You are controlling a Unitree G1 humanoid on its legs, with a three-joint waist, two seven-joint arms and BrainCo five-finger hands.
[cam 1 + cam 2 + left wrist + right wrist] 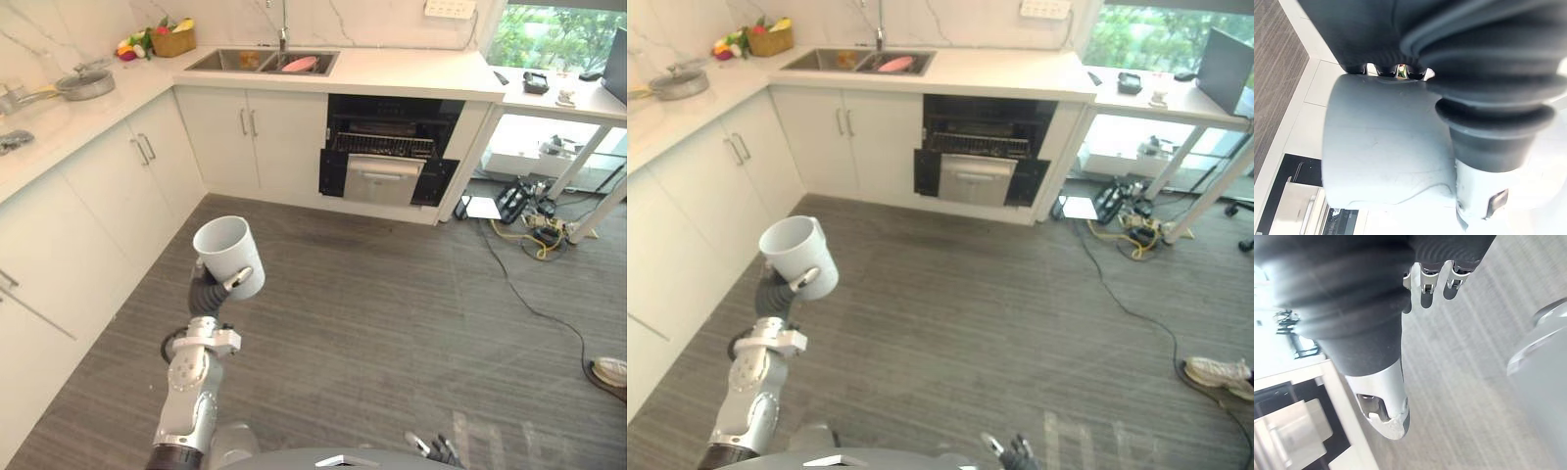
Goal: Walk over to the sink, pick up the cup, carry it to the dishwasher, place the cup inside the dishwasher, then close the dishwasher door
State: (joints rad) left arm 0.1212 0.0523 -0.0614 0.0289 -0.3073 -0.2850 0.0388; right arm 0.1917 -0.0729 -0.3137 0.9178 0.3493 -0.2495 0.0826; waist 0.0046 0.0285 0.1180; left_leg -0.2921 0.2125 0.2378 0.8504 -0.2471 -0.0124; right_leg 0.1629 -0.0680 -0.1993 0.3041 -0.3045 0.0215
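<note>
The white tabletop (392, 70) ran along the left wall and across the far side. A grey pan (86, 84) sat on its left stretch, and a basket (173, 42) of fruit stood in the far left corner. The sink (245, 61) was set into the far stretch. On the grey floor (392, 323), tangled cables (534, 225) lay at far right, and a shoe (612, 370) at the right edge.

We note a lidded pan (86, 83) and a fruit basket (172, 41) on the white counter (59, 122), white cabinets (250, 137) below, grey striped floor (392, 323), and to the right a white desk (568, 98) over tangled cables (534, 230), with a shoe (1220, 372) lying nearer us.
</note>
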